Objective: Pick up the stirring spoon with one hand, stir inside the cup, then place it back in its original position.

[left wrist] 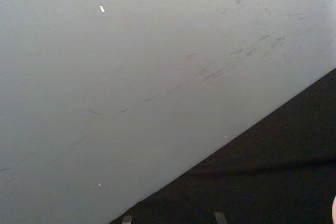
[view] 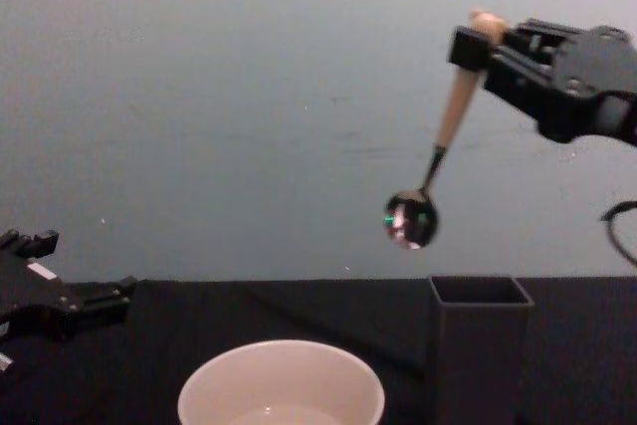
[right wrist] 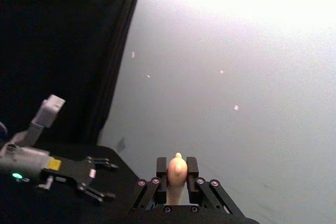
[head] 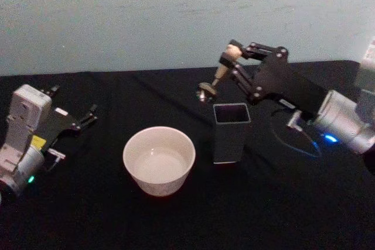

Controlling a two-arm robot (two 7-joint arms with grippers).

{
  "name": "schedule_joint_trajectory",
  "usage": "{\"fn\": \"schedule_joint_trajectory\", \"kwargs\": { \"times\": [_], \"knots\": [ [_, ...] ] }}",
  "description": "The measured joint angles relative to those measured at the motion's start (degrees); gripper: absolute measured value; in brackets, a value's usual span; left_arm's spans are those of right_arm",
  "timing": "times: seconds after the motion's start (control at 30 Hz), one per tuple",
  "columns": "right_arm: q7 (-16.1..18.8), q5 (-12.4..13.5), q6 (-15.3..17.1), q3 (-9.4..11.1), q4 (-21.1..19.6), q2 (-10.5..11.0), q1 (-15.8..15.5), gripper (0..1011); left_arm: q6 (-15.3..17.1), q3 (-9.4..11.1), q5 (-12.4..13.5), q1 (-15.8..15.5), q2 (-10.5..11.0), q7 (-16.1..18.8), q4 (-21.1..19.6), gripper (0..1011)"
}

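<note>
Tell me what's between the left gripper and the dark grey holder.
The cream cup stands between them on the black table, clearest in the head view.

Wall (left wrist: 131, 77): pale grey, plain, bearing faint dark scuffs (left wrist: 247, 59) and a few white specks (left wrist: 102, 9). Table (left wrist: 273, 182): black covering, its edge running diagonally against the wall.

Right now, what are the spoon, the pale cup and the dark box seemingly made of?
The stirring spoon, held by the right gripper: polished metal bowl, mirror glints; matt beige handle, perhaps wood or plastic. The cup: smooth cream, thick rim, probably ceramic. The holder: matt dark grey, thin straight walls, plastic or painted metal, unclear. Left gripper idles, open, at left.
</note>
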Motion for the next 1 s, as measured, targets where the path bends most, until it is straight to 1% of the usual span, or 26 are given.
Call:
{"fn": "schedule_joint_trajectory", "kwargs": {
  "times": [0.3, 0.53, 0.8, 1.0],
  "knots": [
    [-1.66, -0.07, 1.21, 3.08, -1.49, 2.60, -3.05, 213, 0.00, 0.00, 0.00, 0.00, 0.00, 0.00, 0.00, 1001],
    [-2.26, -0.02, 2.53, 4.02, -2.14, 3.21, -4.60, 212, 0.00, 0.00, 0.00, 0.00, 0.00, 0.00, 0.00, 1001],
    [-2.43, -0.22, 3.54, 4.02, -1.86, 3.03, -5.00, 213, 0.00, 0.00, 0.00, 0.00, 0.00, 0.00, 0.00, 1001],
    [-2.43, -0.70, 4.71, 3.26, -0.65, 2.61, -4.69, 213, 0.00, 0.00, 0.00, 0.00, 0.00, 0.00, 0.00, 1001]
  ]
}}
